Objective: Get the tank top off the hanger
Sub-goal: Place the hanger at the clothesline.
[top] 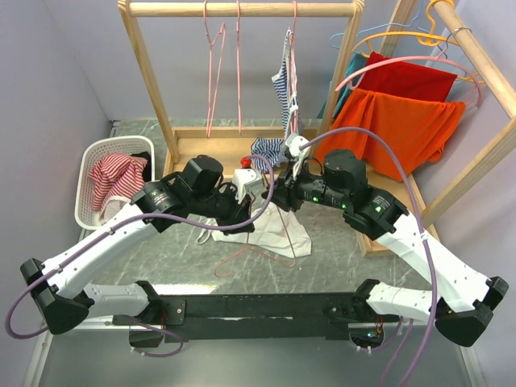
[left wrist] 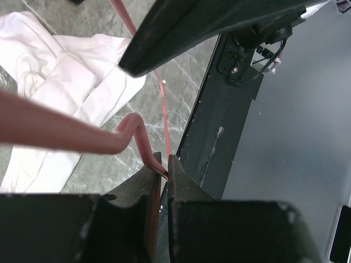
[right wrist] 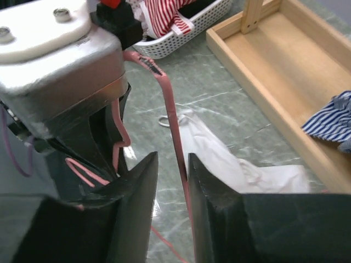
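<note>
We log the left gripper (left wrist: 165,171) with fingers pinched on the thin pink wire hanger (left wrist: 66,133). On the right gripper (right wrist: 173,164) the fingers stand slightly spread, the hanger's wire running between them; we cannot tell contact. The crumpled white fabric tank top (left wrist: 60,76) lies on the green marbled table (right wrist: 219,93) below both.

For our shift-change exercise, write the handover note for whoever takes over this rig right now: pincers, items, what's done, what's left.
Left pincer: shut on the pink hanger.
Right pincer: open, fingers either side of the hanger's bar.
White tank top: crumpled on the table, below the hanger; whether a strap still hooks it is unclear.
Done: top looks mostly off.
Left: check it is free, lift the hanger away.
</note>
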Robot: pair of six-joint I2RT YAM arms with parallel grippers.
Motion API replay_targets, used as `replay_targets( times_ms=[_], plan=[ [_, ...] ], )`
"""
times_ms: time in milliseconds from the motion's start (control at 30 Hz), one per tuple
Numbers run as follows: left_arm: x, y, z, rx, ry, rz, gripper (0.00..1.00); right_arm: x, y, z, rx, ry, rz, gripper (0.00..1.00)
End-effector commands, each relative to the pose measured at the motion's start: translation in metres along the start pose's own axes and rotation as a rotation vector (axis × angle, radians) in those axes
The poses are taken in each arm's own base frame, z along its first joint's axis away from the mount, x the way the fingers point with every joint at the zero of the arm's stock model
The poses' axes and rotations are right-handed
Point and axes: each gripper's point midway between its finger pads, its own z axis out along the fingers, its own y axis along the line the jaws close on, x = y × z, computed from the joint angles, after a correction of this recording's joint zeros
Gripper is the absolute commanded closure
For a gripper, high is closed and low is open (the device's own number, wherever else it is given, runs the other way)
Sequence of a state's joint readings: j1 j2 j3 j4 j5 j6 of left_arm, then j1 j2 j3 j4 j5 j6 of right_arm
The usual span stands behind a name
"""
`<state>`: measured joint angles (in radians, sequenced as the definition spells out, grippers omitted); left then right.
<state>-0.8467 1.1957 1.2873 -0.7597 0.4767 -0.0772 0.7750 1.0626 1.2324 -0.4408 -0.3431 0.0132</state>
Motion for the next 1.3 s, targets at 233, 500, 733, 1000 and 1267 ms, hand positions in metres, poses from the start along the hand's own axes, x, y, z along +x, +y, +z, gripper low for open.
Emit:
replay_targets(
  times_ms=[233,500,733,1000,1267],
  plan=[
    [-0.035,0.006,-0.012,-0.075,-0.153,0.031,0.7,-0.019,-0.01,0.001,0.043,-0.081,0.016,0.91],
    [-0.073,0.032,-0.061,-0.331,-0.447,-0.015,0.15,-0.005,-0.026,0.002,0.14,-0.048,0.058,0.94],
    [-0.077,0.054,-0.1,-0.513,-0.622,-0.106,0.0,-0.022,-0.078,-0.015,0.458,-0.137,0.186,0.96],
    [-0.059,0.073,-0.133,-0.632,-0.83,-0.283,0.01,-0.049,-0.112,-0.052,0.717,-0.353,0.399,0.96],
    [-0.046,0.073,-0.098,-0.518,-0.83,-0.442,0.0,-0.049,-0.122,-0.085,0.809,-0.541,0.477,1.0]
  ],
)
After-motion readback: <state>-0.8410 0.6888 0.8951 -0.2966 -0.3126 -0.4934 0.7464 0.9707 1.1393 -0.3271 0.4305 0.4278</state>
